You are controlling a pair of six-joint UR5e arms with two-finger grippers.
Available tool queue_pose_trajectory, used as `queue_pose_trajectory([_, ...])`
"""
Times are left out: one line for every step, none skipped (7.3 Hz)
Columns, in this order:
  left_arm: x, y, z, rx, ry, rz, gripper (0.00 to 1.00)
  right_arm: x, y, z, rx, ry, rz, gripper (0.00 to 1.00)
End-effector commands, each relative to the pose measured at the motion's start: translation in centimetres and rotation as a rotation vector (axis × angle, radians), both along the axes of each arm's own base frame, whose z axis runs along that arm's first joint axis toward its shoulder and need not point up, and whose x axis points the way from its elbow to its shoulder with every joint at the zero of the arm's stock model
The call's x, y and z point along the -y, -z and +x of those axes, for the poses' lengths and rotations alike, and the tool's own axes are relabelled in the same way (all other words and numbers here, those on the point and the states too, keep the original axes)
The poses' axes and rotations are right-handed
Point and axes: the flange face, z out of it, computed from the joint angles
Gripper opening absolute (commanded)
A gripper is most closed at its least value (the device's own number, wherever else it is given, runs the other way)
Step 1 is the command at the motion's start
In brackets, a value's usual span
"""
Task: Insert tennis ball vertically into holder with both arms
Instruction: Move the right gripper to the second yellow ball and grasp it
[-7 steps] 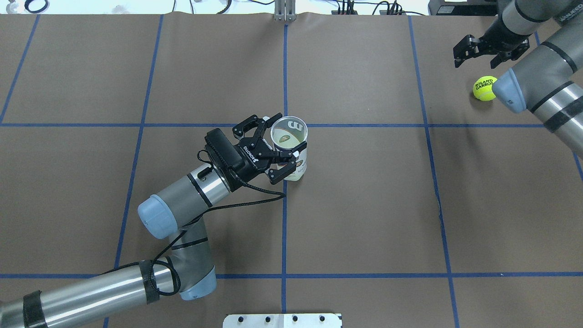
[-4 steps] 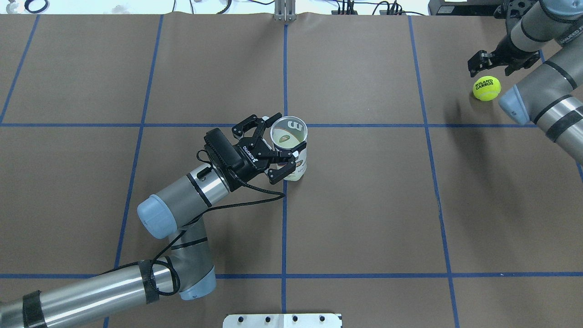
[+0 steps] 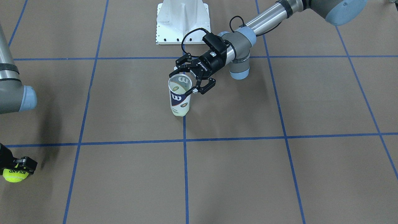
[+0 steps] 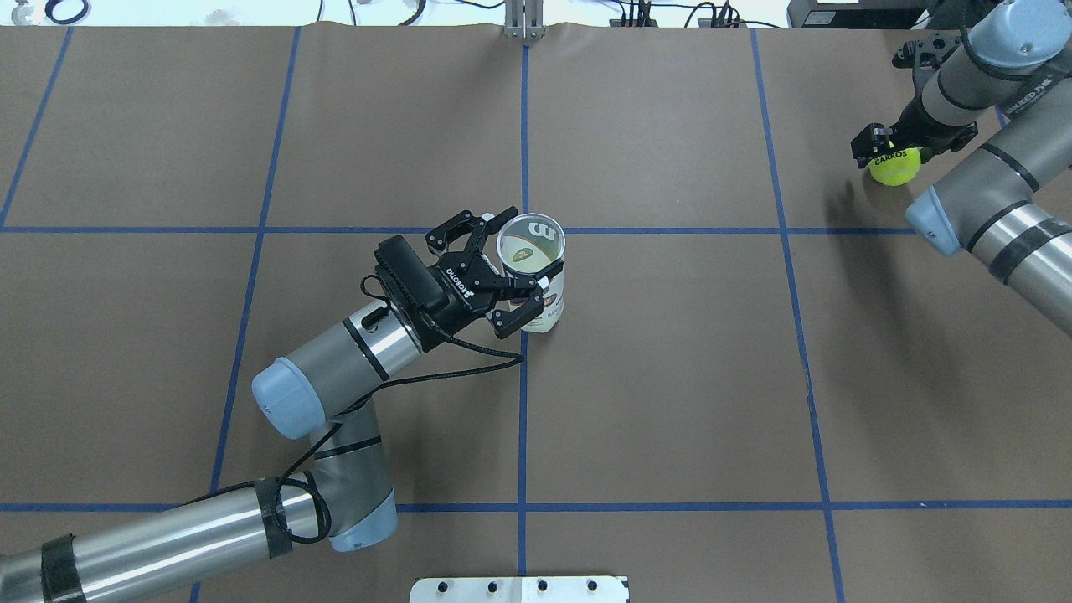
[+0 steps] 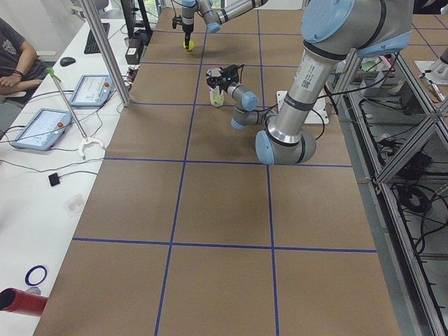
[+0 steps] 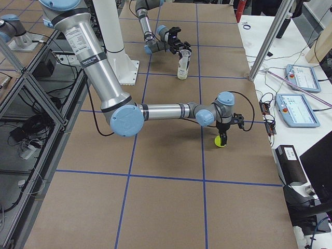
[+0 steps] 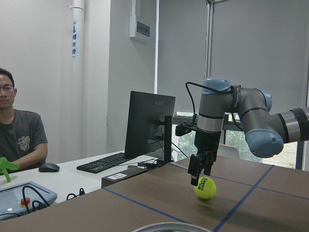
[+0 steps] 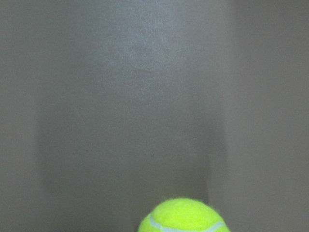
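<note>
One tennis ball lies on the brown surface at the far right. The right gripper points straight down over it. Its fingers are spread and straddle the ball's upper half, and the one that shows stands just beside the ball. Well apart from this, near the middle of the surface, the holder stands upright with its mouth open upward. The left gripper reaches in from the near left, its fingers clasping the clear wall just below the rim, one on each side.
</note>
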Motion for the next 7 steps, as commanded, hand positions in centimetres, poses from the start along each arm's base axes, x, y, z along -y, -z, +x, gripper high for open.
queue_pose_trajectory([0.0, 0.0, 0.0, 0.001, -0.001, 0.001, 0.88, -0.5, -0.8, -0.3, -0.018, 0.006, -0.003, 0.82])
queue_pose_trajectory([0.0, 0.0, 0.0, 0.001, 0.001, 0.001, 0.88, -0.3, -0.7, -0.6, -0.035, 0.0, 0.008, 0.63])
queue_pose_trajectory([0.0, 0.0, 0.0, 0.0, 0.0, 0.0, 0.88, -0.2, -0.7, -0.6, -0.035, 0.0, 0.008, 0.31])
queue_pose_trajectory([0.0, 0.0, 0.0, 0.001, -0.001, 0.001, 0.88, 0.0, -0.2, -0.5, -0.032, -0.004, 0.013, 0.0])
queue_pose_trajectory([0.0, 0.0, 0.0, 0.0, 0.0, 0.0, 0.88, 0.9, 2.4, -0.5, -0.005, -0.01, 0.035, 0.0])
queue_pose_trajectory([0.0, -0.1, 0.0, 0.002, -0.001, 0.0, 0.88, 1.2, 6.9, 0.4, 0.041, -0.008, 0.016, 0.0])
queue_pose_trajectory([0.0, -0.2, 0.0, 0.003, 0.0, -0.001, 0.88, 0.6, 12.9, 0.6, 0.068, -0.028, 0.001, 0.0])
